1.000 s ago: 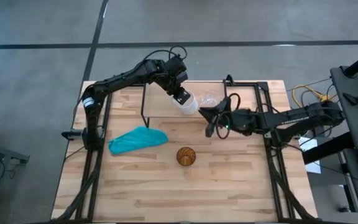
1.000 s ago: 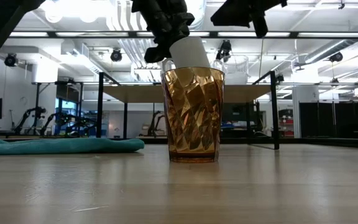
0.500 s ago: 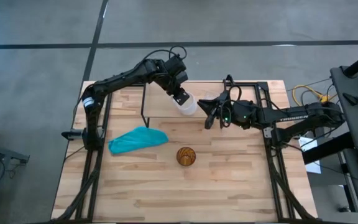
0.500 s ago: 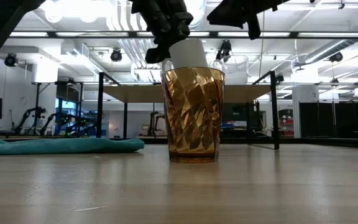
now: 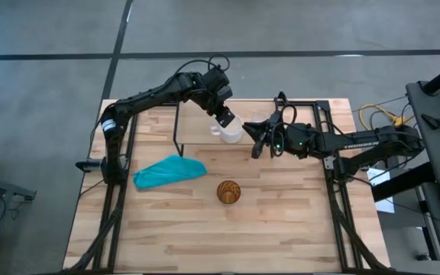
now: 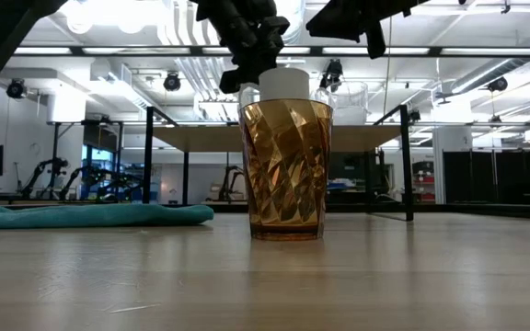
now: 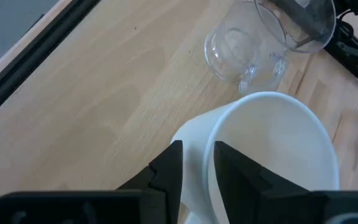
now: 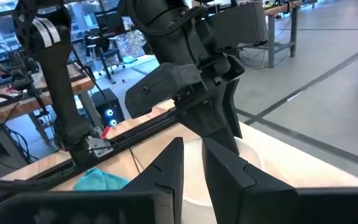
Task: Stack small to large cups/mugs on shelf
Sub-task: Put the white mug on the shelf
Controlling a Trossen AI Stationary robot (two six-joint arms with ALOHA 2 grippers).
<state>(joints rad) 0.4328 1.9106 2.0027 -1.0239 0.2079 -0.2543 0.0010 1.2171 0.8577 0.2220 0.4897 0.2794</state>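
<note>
My left gripper (image 5: 224,121) (image 7: 194,171) is over the shelf (image 5: 197,130), part open around the white mug (image 5: 231,131) (image 6: 284,83), which stands upright. Whether the mug's base touches the board is hidden behind the amber cup in the low view. The small clear glass cup (image 5: 258,121) (image 7: 241,46) stands on the shelf board just beyond the mug. The amber-brown textured cup (image 5: 228,191) (image 6: 284,170) stands on the tabletop nearer the front. My right gripper (image 5: 257,143) (image 8: 192,168) hovers shut beside the glass cup, facing the mug, and holds nothing. My left gripper has loosened on the white mug's rim wall (image 7: 196,146), with one finger (image 7: 235,168) inside the opening and the other (image 7: 166,171) outside. The fingers come from above, slanting from the table's left and far side. The mug sits upright below them, mouth up.
A teal cloth (image 5: 169,170) (image 6: 81,216) lies on the tabletop left of the amber cup. The shelf's thin black legs (image 5: 176,130) stand at its left end. Black frame rails (image 5: 331,153) run along the table's right side. Bare wood (image 5: 228,237) lies toward the near edge.
The left gripper has tipped the white mug from tilted to upright, staying over the same spot on the shelf. The right arm has turned its wrist and drawn up a little beside the glass cup, then kept still.
</note>
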